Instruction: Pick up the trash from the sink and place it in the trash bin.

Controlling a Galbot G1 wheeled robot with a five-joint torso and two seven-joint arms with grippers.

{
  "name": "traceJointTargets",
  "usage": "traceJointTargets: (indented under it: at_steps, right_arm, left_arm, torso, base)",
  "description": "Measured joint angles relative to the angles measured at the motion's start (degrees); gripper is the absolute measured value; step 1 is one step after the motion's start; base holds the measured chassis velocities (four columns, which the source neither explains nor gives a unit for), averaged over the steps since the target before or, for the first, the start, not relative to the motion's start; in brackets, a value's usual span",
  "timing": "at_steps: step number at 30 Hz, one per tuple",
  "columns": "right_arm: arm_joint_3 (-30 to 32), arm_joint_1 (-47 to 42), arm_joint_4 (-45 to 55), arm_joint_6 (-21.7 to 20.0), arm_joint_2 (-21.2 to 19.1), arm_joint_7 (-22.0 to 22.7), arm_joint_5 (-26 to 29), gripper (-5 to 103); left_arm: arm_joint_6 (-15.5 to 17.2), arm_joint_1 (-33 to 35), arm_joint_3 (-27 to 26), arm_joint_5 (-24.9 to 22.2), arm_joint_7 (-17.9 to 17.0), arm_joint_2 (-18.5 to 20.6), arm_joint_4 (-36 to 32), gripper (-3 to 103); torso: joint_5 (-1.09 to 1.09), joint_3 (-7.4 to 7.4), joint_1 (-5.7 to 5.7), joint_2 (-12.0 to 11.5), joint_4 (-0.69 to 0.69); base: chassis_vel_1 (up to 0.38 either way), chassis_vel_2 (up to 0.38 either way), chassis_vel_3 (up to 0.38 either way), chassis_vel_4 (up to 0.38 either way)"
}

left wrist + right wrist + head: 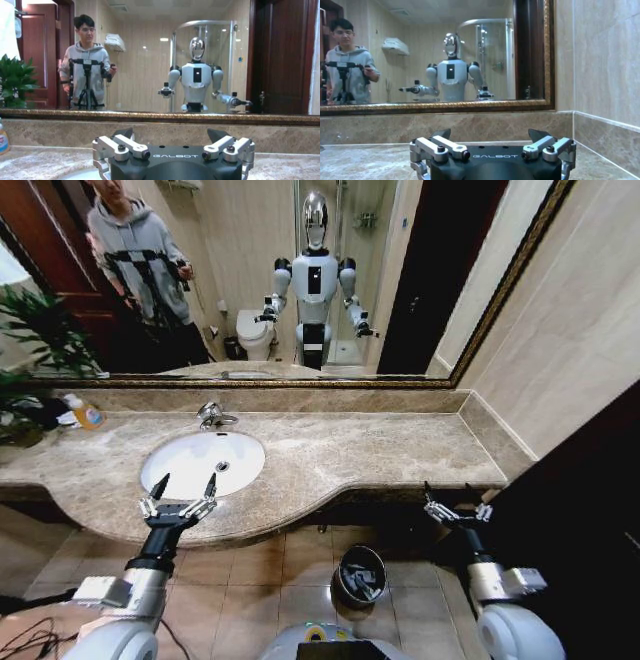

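Head view: the left gripper (184, 483) hangs at the near rim of the sink (170, 480), its two dark fingertips spread wide apart and pointing toward the basin, with nothing between them. The sink is a white oval bowl set in a brown marble counter (340, 450), with a chrome tap (212, 415) at its far edge and a small round drain (222, 466) near the middle. No trash can be made out in the part of the bowl that shows.

The right gripper (447, 490) is held off the counter's front edge, over toward the right wall, well apart from the sink. Its fingers are also spread open and hold nothing.

The trash bin (358, 576), a small round dark grey bucket, stands on the tiled floor (260, 580) below the counter, between the two arms. Something lies inside it, but what it is cannot be told.

An orange-yellow soap bottle (86, 414) stands at the back left of the counter, beside a green plant (40, 330). A wide mirror (400, 280) runs along the wall behind the counter.

In the left wrist view the left gripper (172, 134) shows its two fingertips (216, 134) upright and far apart, above the marble and a sliver of white basin. In the right wrist view the right gripper (490, 134) stands the same way, open and empty, over bare marble near the corner wall.
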Motion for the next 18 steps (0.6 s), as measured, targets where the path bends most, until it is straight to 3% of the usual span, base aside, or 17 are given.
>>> traceJointTargets:
  at_steps: [18]
  right_arm:
    - [-0.2,0.13,-0.58,0.11,0.01,-0.16,-0.32,100]
  left_arm:
    - [0.0,0.0,0.0,0.0,0.0,0.0,0.0,100]
  torso:
    - [0.0,0.0,0.0,0.0,0.0]
  base:
    - [0.0,0.0,0.0,0.0]
